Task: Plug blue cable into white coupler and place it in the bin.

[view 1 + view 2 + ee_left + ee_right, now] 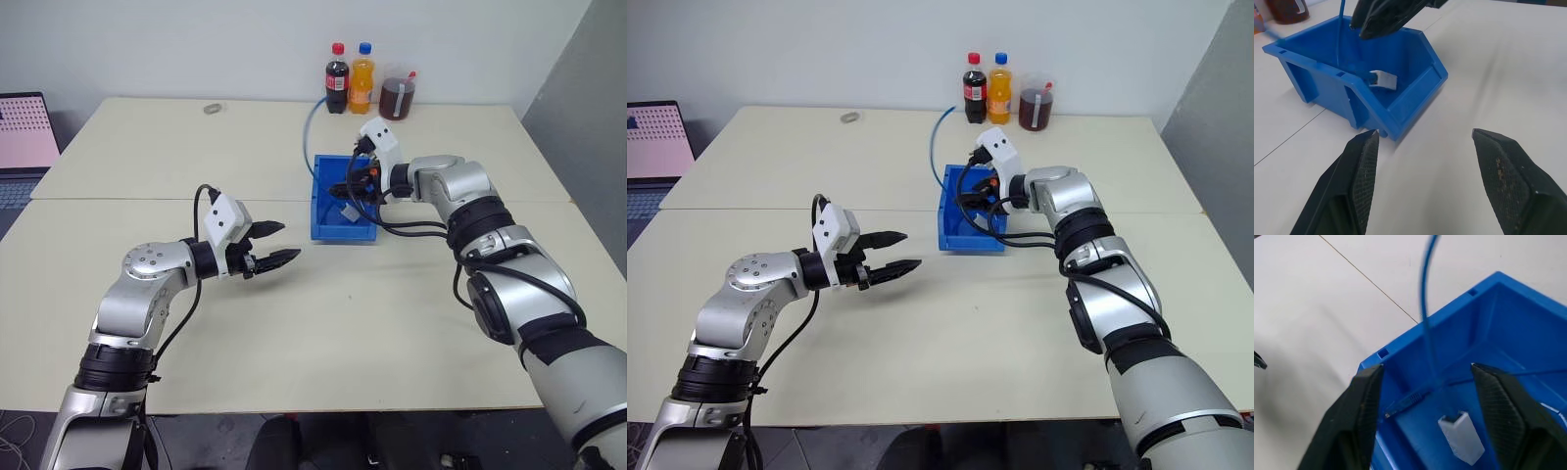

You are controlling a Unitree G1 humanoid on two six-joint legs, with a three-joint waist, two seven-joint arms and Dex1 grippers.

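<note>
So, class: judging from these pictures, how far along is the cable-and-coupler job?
Done: the white coupler lies in the bin, the blue cable running down to it. In hand: nothing; the right hand hangs open above the bin, the left hand open too. Left: apparently only withdrawing.

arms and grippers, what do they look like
Both arms have silver-grey rounded shells with black joint bands and loose black cables looping outside. Each wrist carries a white boxy camera block. The left gripper and the right gripper each have two black tapered fingers with finely textured pads.
</note>
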